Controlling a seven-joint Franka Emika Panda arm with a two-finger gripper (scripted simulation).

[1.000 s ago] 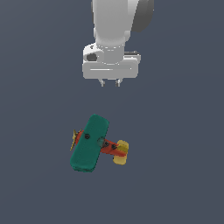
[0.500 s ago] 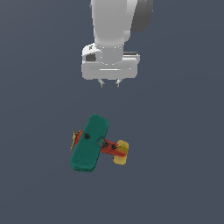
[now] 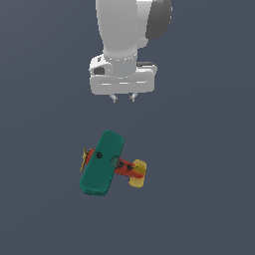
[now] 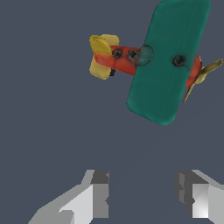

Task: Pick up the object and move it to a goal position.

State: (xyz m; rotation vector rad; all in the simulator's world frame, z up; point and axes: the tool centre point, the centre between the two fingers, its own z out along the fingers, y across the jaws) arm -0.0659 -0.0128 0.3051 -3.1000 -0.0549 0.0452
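Note:
The object is a toy biplane (image 3: 105, 163) lying on the dark floor, with a teal-green wing on top, a red body, a yellow tail toward the exterior view's right and a yellow propeller toward its left. The wrist view shows the same biplane (image 4: 168, 61) ahead of the fingers. My gripper (image 3: 123, 98) hangs above it and farther back, well apart from it. Its fingers (image 4: 99, 194) stand spread, open, with only bare floor between them in the wrist view (image 4: 144, 194).
The white arm and hand body (image 3: 123, 79) rise from the gripper to the top of the exterior view. A plain dark grey floor (image 3: 199, 199) surrounds the plane.

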